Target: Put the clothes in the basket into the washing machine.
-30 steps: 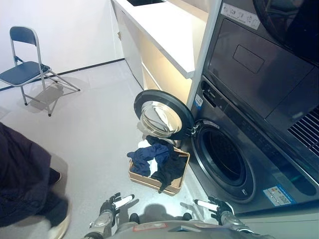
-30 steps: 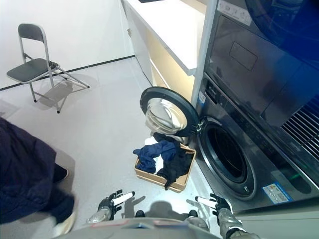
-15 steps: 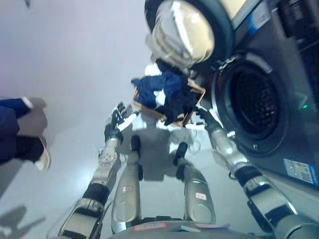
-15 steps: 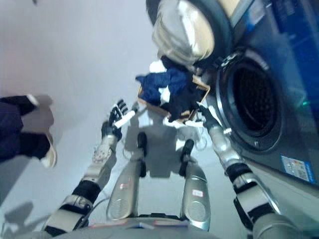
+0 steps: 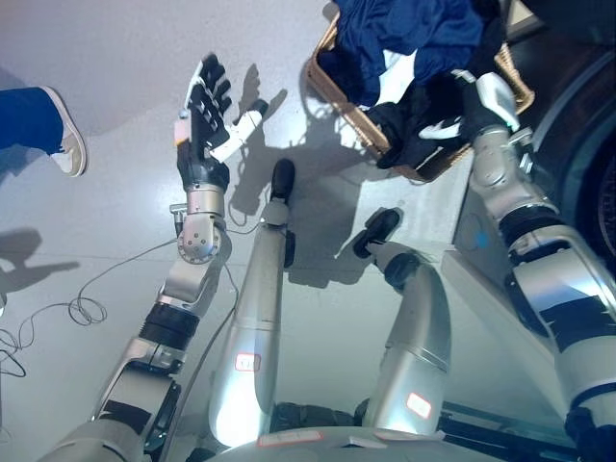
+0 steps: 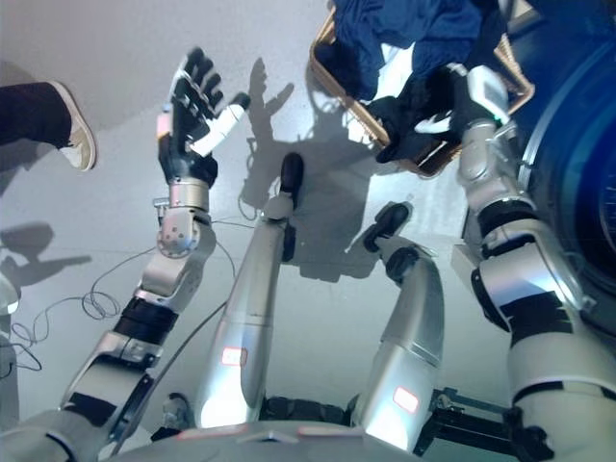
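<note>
Floor: pale grey and smooth, running under both my arms and out past my hands.

My left hand: raised over bare floor, fingers spread and straight, thumb out toward the basket side, holding nothing.

Person: a shoe and the hem of a blue trouser leg, on the floor well off to the outer side of my left hand.

My right hand: reached out to the near edge of the basket, lying on the dark cloth. I cannot tell whether its fingers are closed on the cloth or only resting there.

Basket: woven, tan, on the floor just beyond my right hand and well across from my left. Its near rim shows between my two hands.

Clothes: heaped in the basket. Blue pieces on top at the far side, a white piece among them, and a black piece spilling over the near rim, directly under my right hand.

Washing machine: dark front with a curved door opening, just to the outer side of my right hand, beside the basket.
</note>
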Controlling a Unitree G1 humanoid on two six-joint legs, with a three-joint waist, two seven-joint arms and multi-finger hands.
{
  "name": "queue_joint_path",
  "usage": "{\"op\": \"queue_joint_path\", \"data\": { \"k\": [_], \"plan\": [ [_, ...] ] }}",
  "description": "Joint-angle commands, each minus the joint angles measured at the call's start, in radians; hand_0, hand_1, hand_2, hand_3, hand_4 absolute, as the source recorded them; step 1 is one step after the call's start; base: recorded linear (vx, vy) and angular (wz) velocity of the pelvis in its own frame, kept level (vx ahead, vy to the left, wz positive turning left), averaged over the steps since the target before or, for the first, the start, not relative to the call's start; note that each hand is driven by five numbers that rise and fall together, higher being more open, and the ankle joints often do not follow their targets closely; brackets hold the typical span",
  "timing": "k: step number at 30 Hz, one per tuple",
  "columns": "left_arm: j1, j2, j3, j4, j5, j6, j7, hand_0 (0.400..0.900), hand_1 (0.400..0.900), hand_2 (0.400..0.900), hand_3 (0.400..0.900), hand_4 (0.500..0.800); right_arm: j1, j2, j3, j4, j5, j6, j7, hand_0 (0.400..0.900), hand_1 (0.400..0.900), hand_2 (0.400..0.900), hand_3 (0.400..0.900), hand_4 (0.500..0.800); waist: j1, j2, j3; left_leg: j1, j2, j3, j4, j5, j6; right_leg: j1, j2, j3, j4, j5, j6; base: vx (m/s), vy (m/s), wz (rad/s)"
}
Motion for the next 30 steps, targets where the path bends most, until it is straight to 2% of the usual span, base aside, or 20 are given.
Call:
{"op": "queue_joint_path", "data": {
  "k": [1, 7, 10, 14, 15, 22, 30],
  "plan": [
    [0.019, -0.025, -0.013, -0.147, 0.03, -0.103, 0.027, 0.9, 0.9, 0.9, 0.9, 0.8, 0.007, -0.078, 0.032, 0.038, -0.003, 0.005, -0.059, 0.9, 0.9, 0.9, 0.9, 0.8, 0.023, 0.074, -0.099, -0.119, -0.014, -0.022, 0.19, -0.204, 0.027, -0.167, -0.016, 0.076, 0.047, 0.053, 0.112, 0.0, 0.0, 0.0],
    [0.038, -0.015, -0.025, -0.199, 0.011, -0.103, 0.034, 0.9, 0.9, 0.9, 0.9, 0.8, 0.0, -0.079, 0.068, 0.058, -0.04, 0.021, -0.049, 0.9, 0.9, 0.9, 0.9, 0.8, 0.034, 0.087, -0.096, -0.235, -0.029, -0.028, 0.295, -0.232, 0.042, -0.304, -0.034, 0.123, 0.179, 0.01, 0.104, 0.01, 0.001, 0.05],
    [0.042, -0.012, -0.027, -0.191, -0.005, -0.106, 0.038, 0.9, 0.9, 0.9, 0.9, 0.8, -0.008, -0.061, 0.085, 0.089, -0.071, 0.036, -0.04, 0.9, 0.9, 0.9, 0.9, 0.8, 0.035, 0.093, -0.098, -0.268, -0.035, -0.027, 0.321, -0.237, 0.045, -0.344, -0.039, 0.14, 0.215, 0.003, 0.103, 0.01, -0.001, 0.04],
    [0.07, 0.002, -0.009, -0.221, -0.022, -0.109, 0.046, 0.9, 0.9, 0.9, 0.9, 0.8, -0.016, -0.044, 0.072, 0.117, -0.091, 0.063, -0.033, 0.9, 0.9, 0.9, 0.9, 0.8, 0.046, 0.121, -0.085, -0.294, -0.042, -0.031, 0.372, -0.248, 0.051, -0.372, -0.041, 0.156, 0.261, -0.011, 0.101, 0.01, 0.008, 0.01],
    [0.074, 0.003, -0.008, -0.222, -0.024, -0.108, 0.046, 0.9, 0.9, 0.9, 0.9, 0.8, -0.016, -0.043, 0.07, 0.119, -0.093, 0.064, -0.034, 0.4, 0.4, 0.4, 0.4, 0.5, 0.047, 0.126, -0.081, -0.294, -0.042, -0.031, 0.38, -0.249, 0.053, -0.372, -0.041, 0.157, 0.268, -0.012, 0.101, 0.01, 0.024, -0.06],
    [0.107, 0.007, 0.002, -0.22, -0.03, -0.106, 0.048, 0.9, 0.9, 0.9, 0.9, 0.8, 0.009, -0.037, 0.047, 0.102, -0.086, 0.066, -0.045, 0.4, 0.4, 0.4, 0.4, 0.5, 0.039, 0.141, -0.086, -0.297, -0.045, -0.036, 0.405, -0.249, 0.054, -0.372, -0.039, 0.166, 0.279, -0.008, 0.098, 0.0, 0.004, -0.01],
    [0.127, -0.008, 0.016, -0.184, -0.018, -0.104, 0.055, 0.9, 0.9, 0.9, 0.9, 0.8, 0.051, -0.044, 0.011, 0.032, -0.053, 0.042, -0.094, 0.4, 0.4, 0.4, 0.4, 0.5, 0.015, 0.099, -0.137, -0.287, -0.036, -0.017, 0.369, -0.23, 0.051, -0.37, -0.031, 0.174, 0.233, 0.026, 0.098, 0.0, 0.0, -0.04]
  ]
}}
